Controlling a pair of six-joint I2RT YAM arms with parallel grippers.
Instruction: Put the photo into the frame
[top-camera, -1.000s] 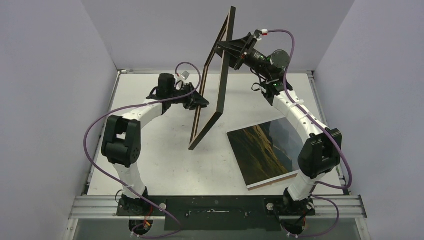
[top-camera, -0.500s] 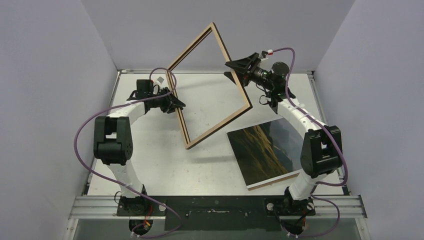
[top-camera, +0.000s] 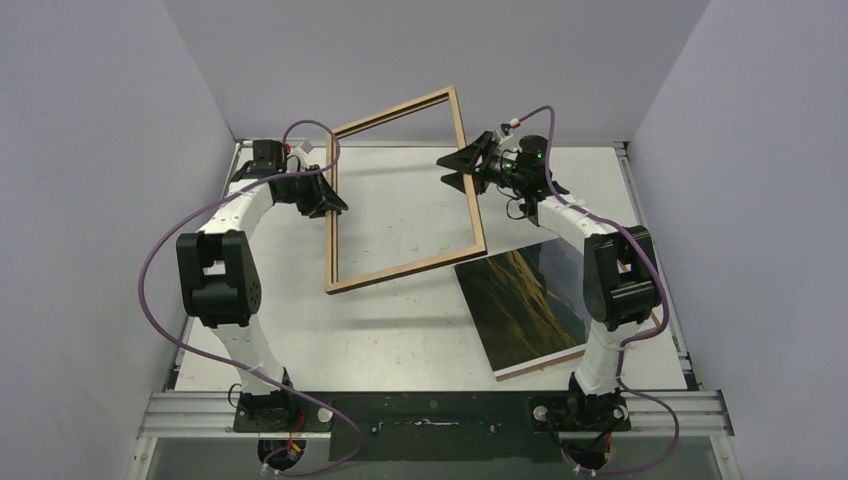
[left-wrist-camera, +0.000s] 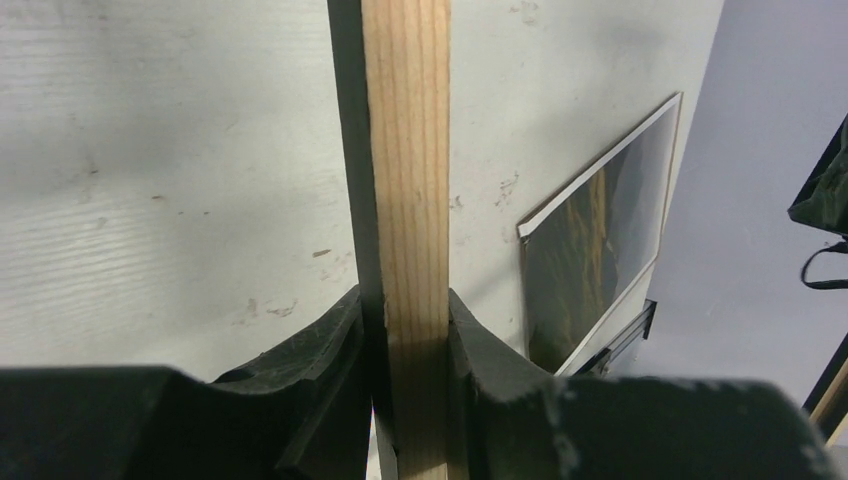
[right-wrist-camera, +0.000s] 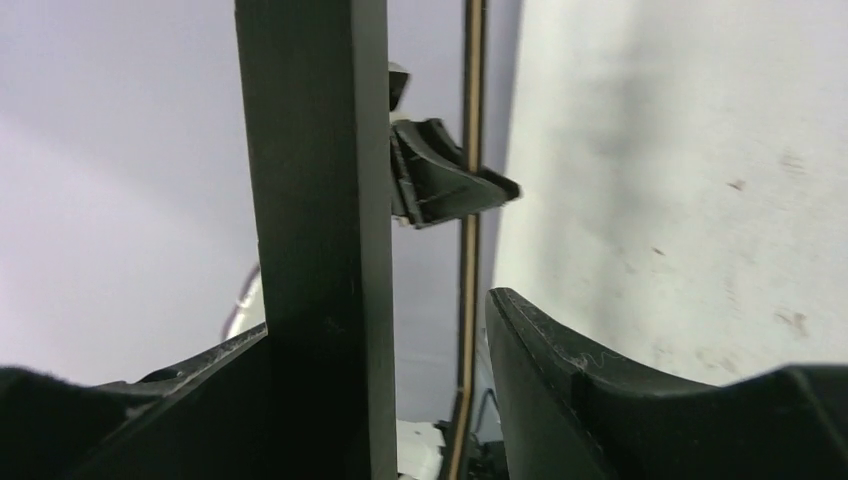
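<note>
The frame (top-camera: 395, 111) hangs tilted above the table, its light wood back facing up. My left gripper (top-camera: 335, 205) is shut on its left rail; the left wrist view shows the wood rail (left-wrist-camera: 405, 150) squeezed between both fingers of the left gripper (left-wrist-camera: 405, 300). My right gripper (top-camera: 462, 168) straddles the right rail. In the right wrist view the black rail (right-wrist-camera: 315, 150) lies against one finger of the right gripper (right-wrist-camera: 385, 320), with a clear gap to the other, so it is open. The photo (top-camera: 520, 300) lies flat at the right front, also in the left wrist view (left-wrist-camera: 595, 250).
A brown backing board edge (top-camera: 546, 361) shows under the photo's near side. The grey side walls stand close on both sides. The frame's low near corner (top-camera: 332, 288) is well above the table surface. My right arm's forearm crosses above the photo's far corner.
The frame has swung from standing edge-on to lying flatter with its wood back up. My left gripper moved left and back with it. My right gripper came lower.
</note>
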